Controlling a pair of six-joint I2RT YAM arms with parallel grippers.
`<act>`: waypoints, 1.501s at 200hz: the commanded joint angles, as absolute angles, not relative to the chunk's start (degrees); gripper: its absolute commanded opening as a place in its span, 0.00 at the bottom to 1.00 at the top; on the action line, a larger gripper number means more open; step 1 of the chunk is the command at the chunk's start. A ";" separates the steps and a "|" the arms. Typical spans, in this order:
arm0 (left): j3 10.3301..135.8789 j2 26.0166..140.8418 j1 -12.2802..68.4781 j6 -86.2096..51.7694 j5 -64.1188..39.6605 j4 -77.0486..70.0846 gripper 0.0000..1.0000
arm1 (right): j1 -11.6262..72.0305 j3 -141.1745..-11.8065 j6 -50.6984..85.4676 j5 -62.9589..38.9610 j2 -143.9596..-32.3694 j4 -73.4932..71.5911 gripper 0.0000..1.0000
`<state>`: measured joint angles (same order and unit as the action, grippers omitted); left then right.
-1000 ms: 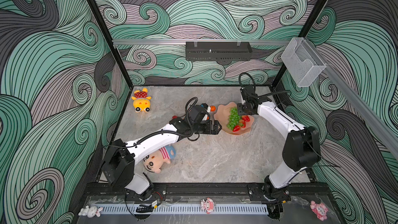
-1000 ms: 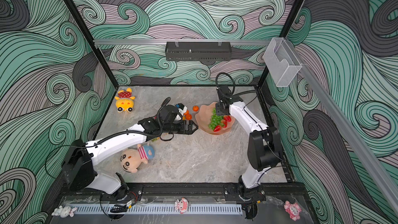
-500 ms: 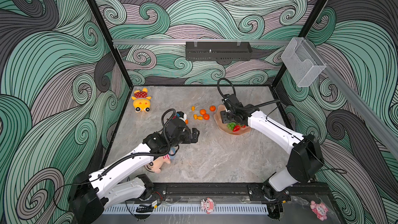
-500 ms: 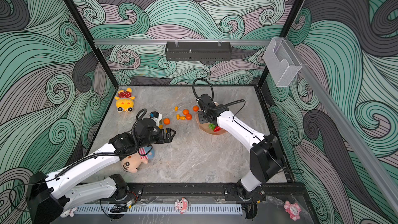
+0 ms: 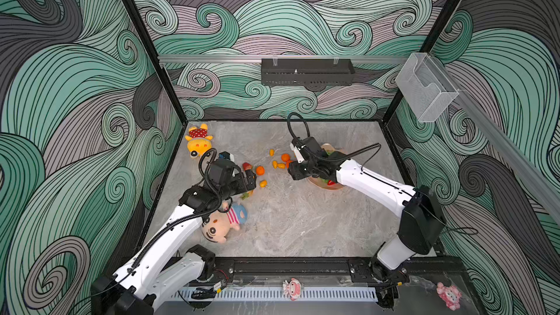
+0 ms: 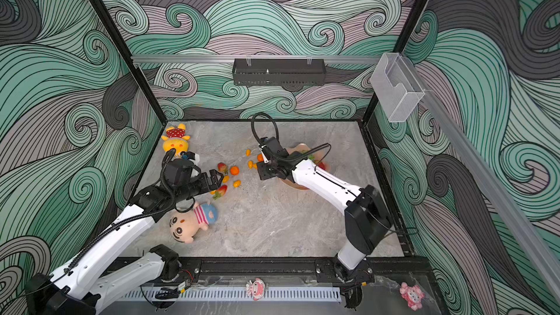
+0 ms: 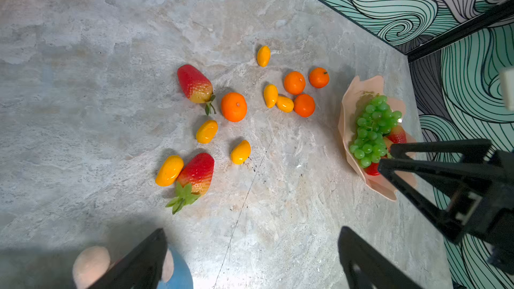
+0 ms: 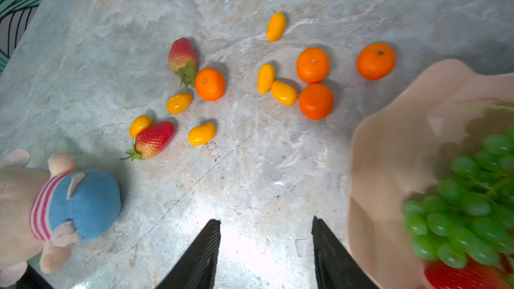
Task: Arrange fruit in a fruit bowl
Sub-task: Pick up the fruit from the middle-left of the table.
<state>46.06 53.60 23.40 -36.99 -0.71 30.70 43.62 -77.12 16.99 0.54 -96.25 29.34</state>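
The peach fruit bowl (image 8: 395,145) holds a green grape bunch (image 8: 472,204) and several strawberries (image 8: 467,276); in both top views my right arm covers most of the bowl (image 5: 333,187) (image 6: 298,147). Loose fruit lies on the table to its left: two strawberries (image 7: 193,83) (image 7: 197,173), several tangerines (image 7: 234,107) (image 7: 294,82) and several kumquats (image 7: 206,132) (image 7: 240,152). My left gripper (image 7: 251,234) (image 5: 250,178) is open and empty, just left of the loose fruit. Above the bowl's left rim hovers my right gripper (image 8: 265,221) (image 5: 295,171), open and empty.
A boy doll (image 5: 224,225) with blue shorts lies under my left forearm. A yellow doll (image 5: 198,143) sits at the back left corner. A clear box (image 5: 425,86) and a black rack (image 5: 306,71) hang on the walls.
My left gripper has drawn back leftward from the bowl, uncovering the loose fruit. My right gripper has swung from the bowl's far side across to its left rim.
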 commanded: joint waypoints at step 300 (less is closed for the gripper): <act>44.64 54.80 -2.46 -39.99 -25.23 28.14 0.99 | 49.18 -154.18 10.36 -6.61 -156.67 58.55 0.51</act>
<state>42.98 54.61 -1.91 -39.70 -24.49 28.60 49.01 -152.38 8.67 -8.99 -154.56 57.43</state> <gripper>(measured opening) 0.986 0.501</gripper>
